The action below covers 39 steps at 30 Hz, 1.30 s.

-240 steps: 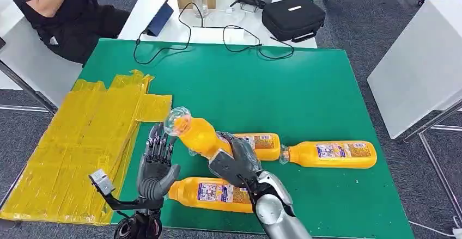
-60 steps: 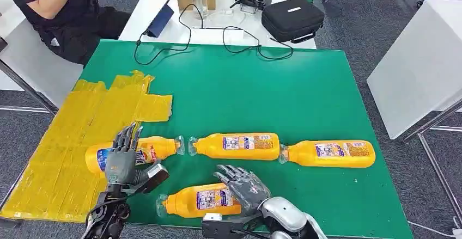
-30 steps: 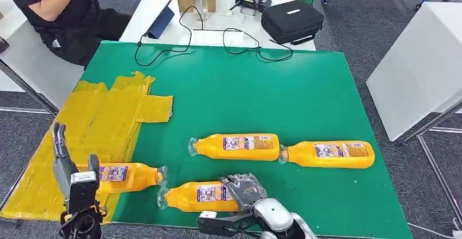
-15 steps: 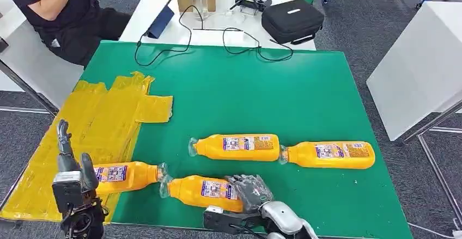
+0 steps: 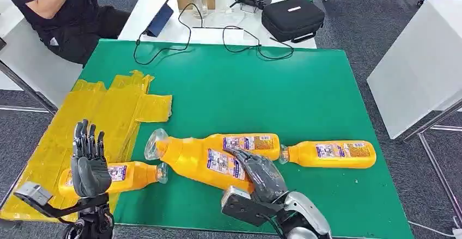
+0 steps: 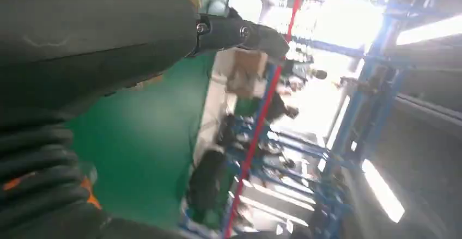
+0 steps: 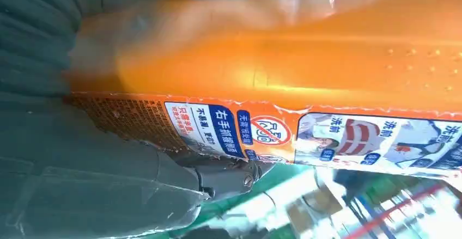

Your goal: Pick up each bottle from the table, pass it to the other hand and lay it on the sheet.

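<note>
Fingers [image 5: 256,165] of the right hand [image 5: 260,175] wrap the body of a raised orange bottle [image 5: 201,160], held off the green table [image 5: 283,92] with its clear cap tilted toward 10 o'clock. That angle points the neck at the left hand [image 5: 89,165], which stands at 8 o'clock with its fingers straight, apart and holding nothing, palm facing the bottle; it looks ready to receive the pass.

1 bottle on the sheet [image 5: 122,175] lies just behind the left hand, its body on the yellow sheet [image 5: 92,119] and its cap end over the sheet's edge onto the green, so 1 delivery appears done. 2 more wait on the table: a middle bottle [image 5: 256,141] partly hidden behind the raised one, and a far bottle [image 5: 329,154] at 3 o'clock, lying end to end with caps toward 9 o'clock.

Each bottle carries a white and blue label. In the right wrist view the label shows Chinese writing, including "右手" in a blue panel, a red prohibition sign and picture panels; no brand name can be made out. At 12 o'clock a white desk [image 5: 163,29] holds a black case [image 5: 292,17] and cables.
</note>
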Motion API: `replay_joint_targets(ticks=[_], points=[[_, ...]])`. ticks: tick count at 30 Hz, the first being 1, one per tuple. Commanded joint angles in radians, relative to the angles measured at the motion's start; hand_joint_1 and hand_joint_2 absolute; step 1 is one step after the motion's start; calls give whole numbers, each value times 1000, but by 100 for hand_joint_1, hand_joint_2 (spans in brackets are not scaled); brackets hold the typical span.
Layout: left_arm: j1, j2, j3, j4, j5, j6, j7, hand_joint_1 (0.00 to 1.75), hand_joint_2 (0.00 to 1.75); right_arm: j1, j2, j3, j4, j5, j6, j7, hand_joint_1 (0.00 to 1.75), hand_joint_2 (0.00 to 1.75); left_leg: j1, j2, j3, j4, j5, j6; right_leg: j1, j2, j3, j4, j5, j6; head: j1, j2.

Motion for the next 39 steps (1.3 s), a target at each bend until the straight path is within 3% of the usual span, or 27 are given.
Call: replay_joint_targets(ticks=[1,4,8,14,24,39], points=[[27,-12,-174,-66,47,-39,30,0,175,-59,21,-43,15,-73,-6,-31,175,175,0,-1,1,1,-1,-1,0,-2,1,1,-1,-2,0,0],[24,2,-195,-65,56,-49,32,0,175,-66,31,-46,31,-93,-9,-36,175,175,0,-1,1,0,-1,-1,0,-1,2,0,-1,-1,0,0],[-6,-12,-304,-43,71,-19,50,0,175,-180,98,-32,232,-194,9,-52,175,175,1,0,1,0,0,-1,1,0,1,0,0,-1,0,0],[-35,-11,-367,19,101,-17,71,0,175,-258,155,-11,418,-227,-32,-41,175,175,1,1,4,-1,0,-2,1,0,4,-1,0,-2,0,0],[-10,-17,-387,-28,84,-10,97,0,175,-231,150,56,478,-224,-72,-18,175,175,1,0,5,0,-2,-2,1,-1,6,0,-2,-2,0,0],[20,-51,-296,-47,167,10,164,0,175,-192,155,319,488,37,-161,34,175,175,1,1,0,-1,0,-1,1,0,0,0,-1,-1,0,0]])
